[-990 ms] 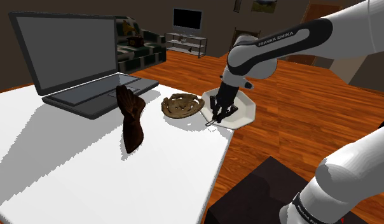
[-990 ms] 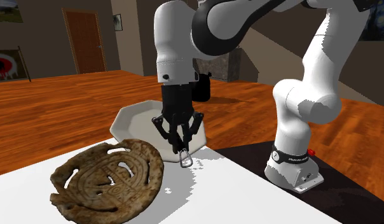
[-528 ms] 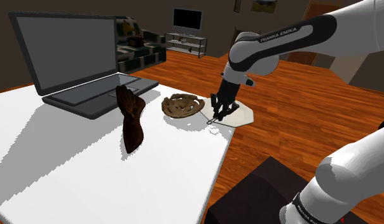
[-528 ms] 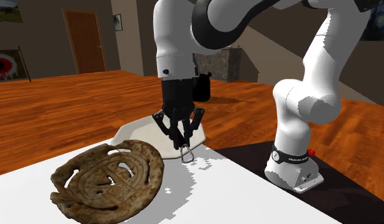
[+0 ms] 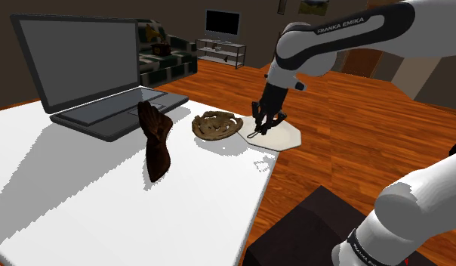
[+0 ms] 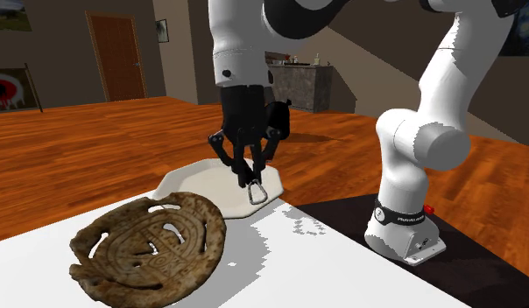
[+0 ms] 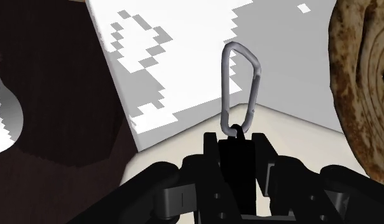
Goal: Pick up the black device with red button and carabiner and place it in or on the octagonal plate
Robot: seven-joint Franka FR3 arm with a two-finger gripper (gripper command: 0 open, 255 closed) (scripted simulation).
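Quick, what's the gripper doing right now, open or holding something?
Gripper: shut on the black device, its silver carabiner hanging below it.

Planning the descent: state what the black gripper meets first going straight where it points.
Likely the near rim of the white octagonal plate, on the corner of the white table; the silver carabiner on the black device in the black gripper touches first. Depth unclear.

I note the end effector (image 6: 249,164) and black device (image 7: 236,167) both black; carabiner (image 6: 257,192) silver-grey; octagonal plate (image 6: 194,174) plain white; carved disc (image 6: 149,245) mottled tan-brown, ringed pattern; bench (image 5: 106,208) white; laptop (image 5: 81,69) dark grey.
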